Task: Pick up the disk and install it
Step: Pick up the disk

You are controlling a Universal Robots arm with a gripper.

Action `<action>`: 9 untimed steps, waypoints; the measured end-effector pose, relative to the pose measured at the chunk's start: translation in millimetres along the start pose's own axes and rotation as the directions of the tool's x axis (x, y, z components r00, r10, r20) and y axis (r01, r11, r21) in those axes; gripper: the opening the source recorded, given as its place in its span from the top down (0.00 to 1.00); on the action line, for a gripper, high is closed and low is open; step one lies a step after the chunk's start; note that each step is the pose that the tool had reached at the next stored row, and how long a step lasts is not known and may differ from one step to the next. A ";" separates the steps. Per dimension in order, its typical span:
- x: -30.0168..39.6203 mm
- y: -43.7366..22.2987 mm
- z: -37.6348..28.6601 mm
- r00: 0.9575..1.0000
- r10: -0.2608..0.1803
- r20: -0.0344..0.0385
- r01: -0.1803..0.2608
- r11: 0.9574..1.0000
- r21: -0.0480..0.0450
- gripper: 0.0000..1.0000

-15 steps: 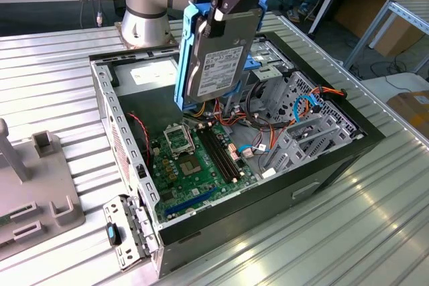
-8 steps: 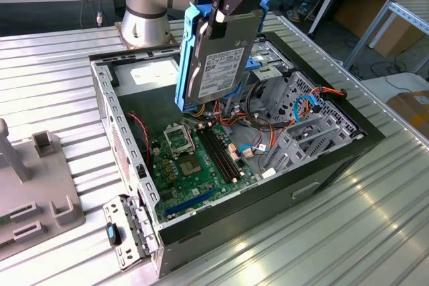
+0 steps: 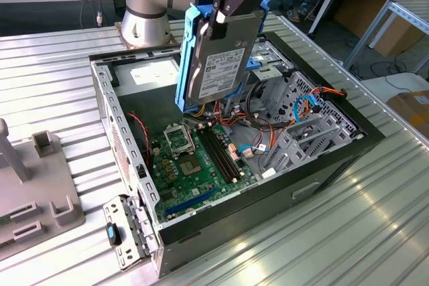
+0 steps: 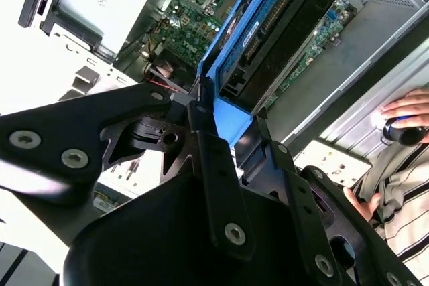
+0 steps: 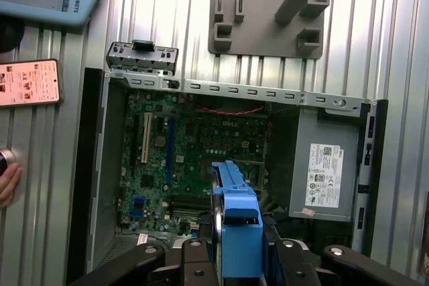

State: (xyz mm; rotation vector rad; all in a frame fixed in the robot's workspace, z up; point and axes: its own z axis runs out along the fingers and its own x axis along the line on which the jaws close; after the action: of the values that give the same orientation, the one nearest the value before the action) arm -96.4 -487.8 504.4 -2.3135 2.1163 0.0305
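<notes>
The gripper [image 3: 218, 19] is clamped on the upper end of the disk [image 3: 222, 58], its black fingers pressing on the two broad faces so that the disk hangs below them, stood on end and leaning slightly. In the exterior view the white label faces the camera, with the blue side rails [image 3: 186, 58] running down both long edges. In the first wrist view one rail is seen end-on, sitting directly between the fingers. The disk hangs in the air over the open computer case [image 3: 107, 122] (touching none of it, as far as can be seen). Its lower end is above the motherboard [image 3: 194, 159], between the power supply [image 5: 323, 173] at the back of the case and the metal drive cage [image 3: 305, 122] toward the exterior view's right. The case lies on its side on a ribbed metal table [image 3: 375, 232], and a grey fixture [image 3: 40, 192] sits well apart on the exterior view's left. In the second wrist view a person's hand [image 4: 409, 106] rests beyond the case.
</notes>
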 end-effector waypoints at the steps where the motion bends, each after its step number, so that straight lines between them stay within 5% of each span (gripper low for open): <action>1: 0.9 0.1 0.0 1.000 0.000 0.000 0.000 1.000 0.000 0.64; 9: 9.7 0.9 -0.2 1.000 0.000 0.000 0.000 1.000 0.000 0.64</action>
State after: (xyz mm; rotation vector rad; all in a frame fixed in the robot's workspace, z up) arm -96.4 -497.5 504.4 -2.3134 2.1165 0.0305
